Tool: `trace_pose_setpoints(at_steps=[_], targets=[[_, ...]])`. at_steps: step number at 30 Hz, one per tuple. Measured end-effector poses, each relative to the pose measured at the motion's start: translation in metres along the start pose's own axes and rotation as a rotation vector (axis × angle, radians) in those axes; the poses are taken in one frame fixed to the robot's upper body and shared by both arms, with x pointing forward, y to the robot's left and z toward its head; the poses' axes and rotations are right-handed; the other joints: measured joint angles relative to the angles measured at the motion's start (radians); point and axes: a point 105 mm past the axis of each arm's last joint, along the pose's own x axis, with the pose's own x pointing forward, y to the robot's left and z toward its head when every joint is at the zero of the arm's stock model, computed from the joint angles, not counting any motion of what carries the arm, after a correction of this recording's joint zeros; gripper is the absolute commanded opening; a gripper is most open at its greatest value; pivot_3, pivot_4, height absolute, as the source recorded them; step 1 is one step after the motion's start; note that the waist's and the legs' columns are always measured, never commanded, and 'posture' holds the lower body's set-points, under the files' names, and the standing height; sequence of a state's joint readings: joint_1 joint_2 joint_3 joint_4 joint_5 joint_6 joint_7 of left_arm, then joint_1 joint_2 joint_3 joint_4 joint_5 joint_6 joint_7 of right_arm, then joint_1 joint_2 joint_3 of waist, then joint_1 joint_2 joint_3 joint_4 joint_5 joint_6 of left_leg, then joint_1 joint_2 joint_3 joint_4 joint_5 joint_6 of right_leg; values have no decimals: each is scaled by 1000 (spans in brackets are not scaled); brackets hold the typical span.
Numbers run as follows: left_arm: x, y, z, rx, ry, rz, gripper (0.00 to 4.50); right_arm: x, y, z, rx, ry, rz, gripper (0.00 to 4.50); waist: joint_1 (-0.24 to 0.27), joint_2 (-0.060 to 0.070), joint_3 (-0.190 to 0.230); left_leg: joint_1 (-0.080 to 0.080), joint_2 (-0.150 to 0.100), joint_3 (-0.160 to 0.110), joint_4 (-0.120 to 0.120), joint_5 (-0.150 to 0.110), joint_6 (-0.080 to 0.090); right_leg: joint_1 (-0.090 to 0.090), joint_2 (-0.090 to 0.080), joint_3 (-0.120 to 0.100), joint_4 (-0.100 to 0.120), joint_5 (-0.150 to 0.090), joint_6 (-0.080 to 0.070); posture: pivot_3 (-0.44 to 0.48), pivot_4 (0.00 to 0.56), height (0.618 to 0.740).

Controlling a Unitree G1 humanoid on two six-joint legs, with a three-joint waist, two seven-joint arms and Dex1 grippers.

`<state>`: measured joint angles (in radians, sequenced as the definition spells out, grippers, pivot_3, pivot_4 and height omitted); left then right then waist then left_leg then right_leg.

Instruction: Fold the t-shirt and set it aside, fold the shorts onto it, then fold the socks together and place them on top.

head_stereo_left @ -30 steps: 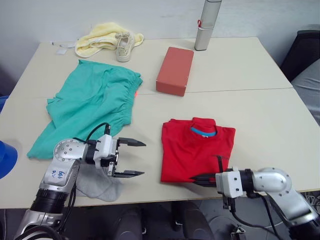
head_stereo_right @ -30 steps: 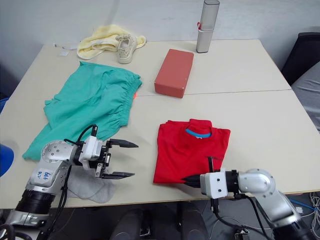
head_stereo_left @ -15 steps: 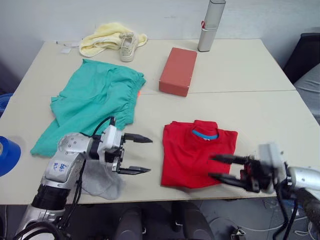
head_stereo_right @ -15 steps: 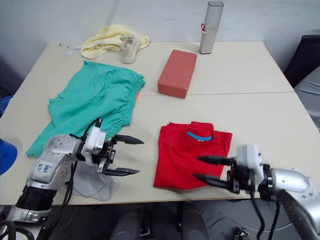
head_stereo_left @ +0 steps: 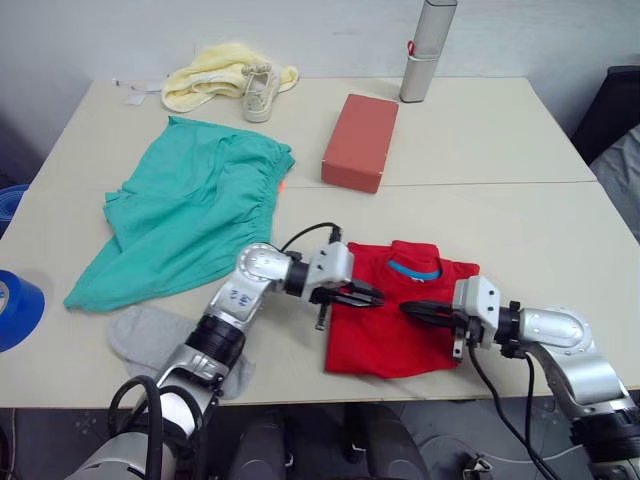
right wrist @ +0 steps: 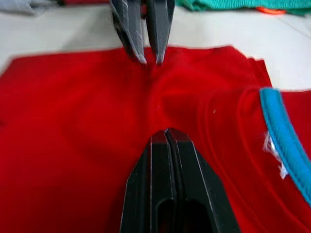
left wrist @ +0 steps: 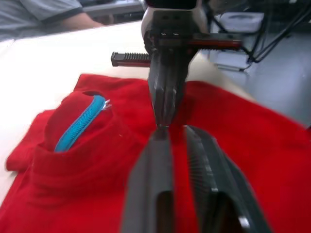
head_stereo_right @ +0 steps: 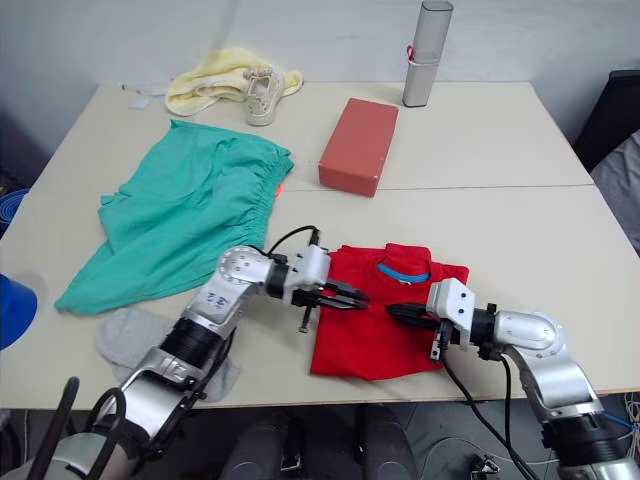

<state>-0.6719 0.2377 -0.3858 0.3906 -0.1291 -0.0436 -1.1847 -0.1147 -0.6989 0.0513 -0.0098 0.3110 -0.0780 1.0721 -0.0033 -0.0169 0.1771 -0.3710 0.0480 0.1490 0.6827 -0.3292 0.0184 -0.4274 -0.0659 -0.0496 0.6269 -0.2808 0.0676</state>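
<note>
The red t-shirt point(head_stereo_left: 385, 340) lies folded near the table's front edge, its blue neck band point(head_stereo_left: 405, 268) facing the far side. My left gripper point(head_stereo_left: 372, 296) reaches in from the left, shut, its tips on the shirt's middle. Facing it from the right, my right gripper point(head_stereo_left: 408, 309) is shut too and low over the same spot, a small gap between the two. In the right wrist view a crease in the cloth point(right wrist: 158, 97) runs between them. The teal shorts point(head_stereo_left: 190, 215) lie spread at the left. A grey sock point(head_stereo_left: 150, 335) lies by the front edge, partly under my left arm.
A brick-red box point(head_stereo_left: 360, 140) stands behind the shirt. A yellow towel point(head_stereo_left: 205, 82) and a beige sneaker point(head_stereo_left: 258, 92) sit at the far left corner, a grey upright case point(head_stereo_left: 428, 50) at the far edge. A blue object point(head_stereo_left: 15, 312) is off the table's left.
My left arm swung right from beside the sock onto the shirt and shut its open fingers. The right gripper opened briefly, shut again and moved up onto the shirt.
</note>
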Motion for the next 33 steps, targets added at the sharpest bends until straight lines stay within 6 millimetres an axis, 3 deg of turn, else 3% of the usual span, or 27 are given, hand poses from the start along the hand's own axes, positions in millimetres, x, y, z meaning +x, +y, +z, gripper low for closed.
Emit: trace_pose_setpoints(at_steps=[4,10,14,18,22,24,26,30,33], targets=[[2,1,-21,-5,109,37,16,1,-19,-14,-31,57,-80,0,-3,0,0,1,1,0,0,1,-2,-1,-5,0,1,0,-1,0,150,740],[-7,15,-28,-31,139,219,16,-7,-65,-24,-41,109,-298,0,-1,1,0,1,0,-1,0,2,-1,0,-9,0,3,0,-1,0,150,740],[-14,11,-31,-54,131,266,16,-17,-84,-31,-13,123,-434,0,-1,2,-1,2,-1,-1,0,2,-1,1,-10,0,3,0,-1,0,150,740],[-16,11,-32,-67,120,298,16,-20,-91,-33,29,80,-519,0,-1,2,-1,2,-1,-1,0,2,-1,1,-10,0,4,0,-1,0,150,740],[-21,15,-29,-97,71,339,16,-31,-85,-10,54,-99,-501,0,0,3,-1,1,0,-1,0,2,-1,1,-10,0,3,0,-1,0,150,740],[-24,19,-20,-98,5,349,16,-33,-74,9,57,-198,-429,0,0,3,-1,1,0,-2,0,2,-1,1,-10,0,3,0,-1,0,150,740],[-22,23,-8,-84,-51,336,16,-35,-60,16,56,-203,-350,0,5,3,-1,0,-1,-2,0,2,-1,1,-10,-1,3,0,-1,0,150,740],[-16,38,6,-47,-85,316,16,-29,-19,5,96,-104,-177,0,12,3,-1,1,-2,-2,0,1,0,2,-10,-2,2,0,0,0,150,740],[-4,38,7,-56,-106,286,16,-23,-7,-9,117,-32,-156,0,6,3,-1,1,-2,-2,0,1,1,1,-10,-3,2,0,0,0,150,740]])
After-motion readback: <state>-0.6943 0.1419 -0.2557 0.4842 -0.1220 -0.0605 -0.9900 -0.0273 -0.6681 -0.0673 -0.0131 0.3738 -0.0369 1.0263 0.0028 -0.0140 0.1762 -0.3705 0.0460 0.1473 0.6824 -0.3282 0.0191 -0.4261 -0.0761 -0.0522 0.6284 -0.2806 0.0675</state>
